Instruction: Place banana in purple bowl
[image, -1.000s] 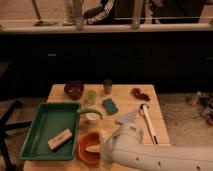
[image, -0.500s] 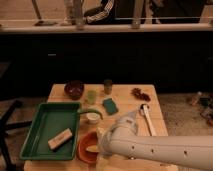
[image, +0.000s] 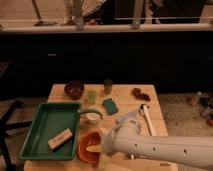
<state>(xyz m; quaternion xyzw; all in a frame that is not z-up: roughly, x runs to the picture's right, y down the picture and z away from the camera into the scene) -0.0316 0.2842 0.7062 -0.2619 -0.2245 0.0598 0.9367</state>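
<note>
The claw (image: 104, 146), spread open and holding nothing, sits at lower centre of the frame by the orange bowl's (image: 80, 150) right rim. The banana (image: 93, 148) lies in that bowl. The purple bowl (image: 74, 89) stands well apart, at the worktop's (image: 125, 97) upper left.

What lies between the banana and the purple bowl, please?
Camera view: the green tray's corner and a white cup; the gripper is beside the banana.

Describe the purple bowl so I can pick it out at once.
On the wooden table, look past the far right corner of the green tray: the purple bowl sits at the back left, beside a green cup. It is dark maroon, unlike the bright orange bowl at the front, where the gripper hovers by the banana.
</note>
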